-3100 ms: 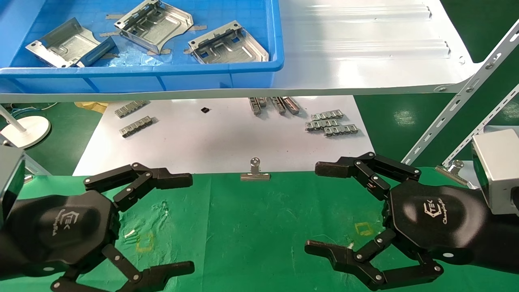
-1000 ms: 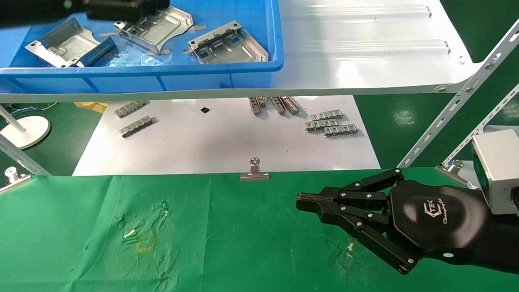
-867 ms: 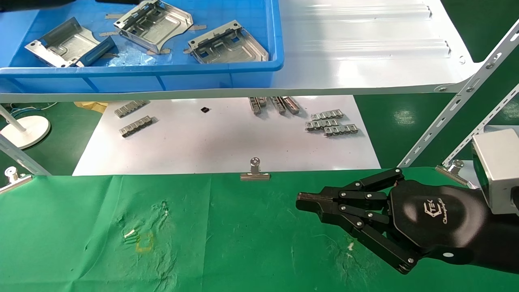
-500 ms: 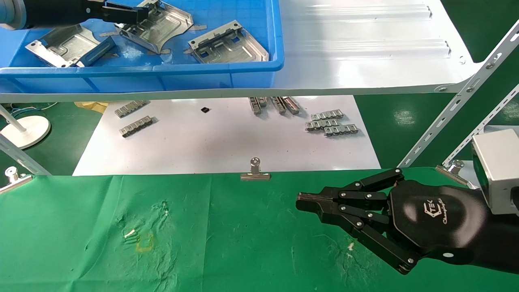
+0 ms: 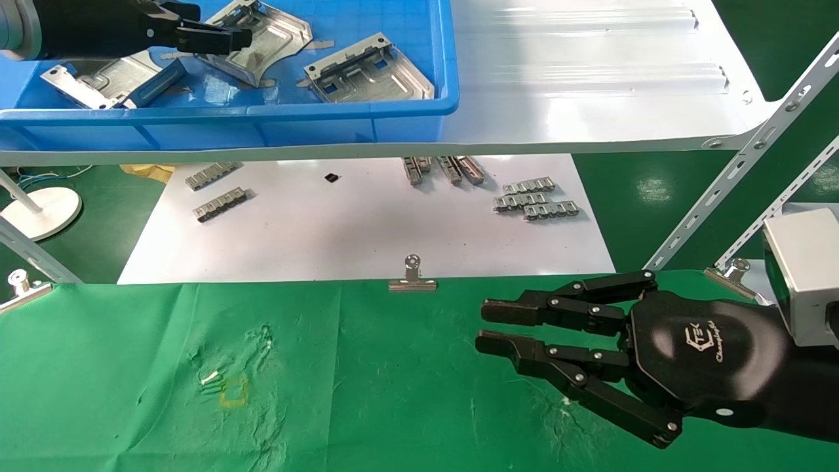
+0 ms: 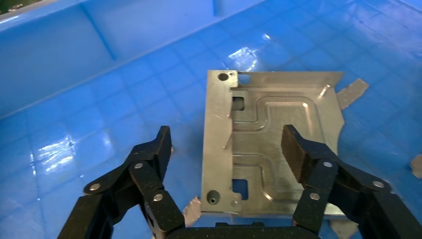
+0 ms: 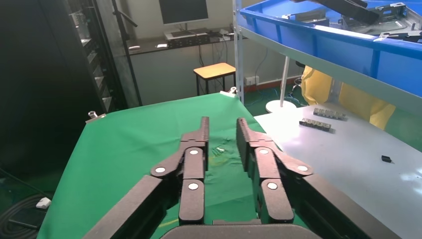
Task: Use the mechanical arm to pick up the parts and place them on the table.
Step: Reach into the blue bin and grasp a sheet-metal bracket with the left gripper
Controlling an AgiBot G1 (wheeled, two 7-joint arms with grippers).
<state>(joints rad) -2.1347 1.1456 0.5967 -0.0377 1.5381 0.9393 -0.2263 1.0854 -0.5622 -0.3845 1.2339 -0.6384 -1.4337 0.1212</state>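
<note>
While three silver parts lie in the blue bin (image 5: 367,115) on the white shelf (image 5: 590,85), the left gripper (image 6: 226,149) hangs inside that bin, directly above the middle part (image 6: 278,144). Its jaws stand wide apart. The left wrist view shows one finger pad (image 6: 293,152) over the plate's raised channels and the other finger (image 6: 154,149) off the plate, beyond its folded edge and over the bin's blue floor. Nothing is held between them, and whether either finger touches the metal cannot be told. From the head view, the black fingers cross the near end of that middle part (image 5: 262,36), with the left arm (image 5: 85,26) reaching in from the bin's left side.

A second part (image 5: 108,72) lies toward the bin's left end, partly under the arm. The third (image 5: 367,72) rests near the bin's right wall, apart from the fingers.

Below the shelf, well forward of the bin, the green tabletop (image 5: 367,393) carries none of the plates. The right gripper (image 5: 488,328) hovers low over the tabletop's right half, its jaws narrowly parted and holding nothing; the right wrist view shows its two finger sets (image 7: 194,159) side by side with a slim gap.

Between the bin and the tabletop, a white sheet (image 5: 367,229) bears several small grey linked strips (image 5: 534,200). A silver binder clip (image 5: 411,278) grips the tabletop's far edge at its middle.
</note>
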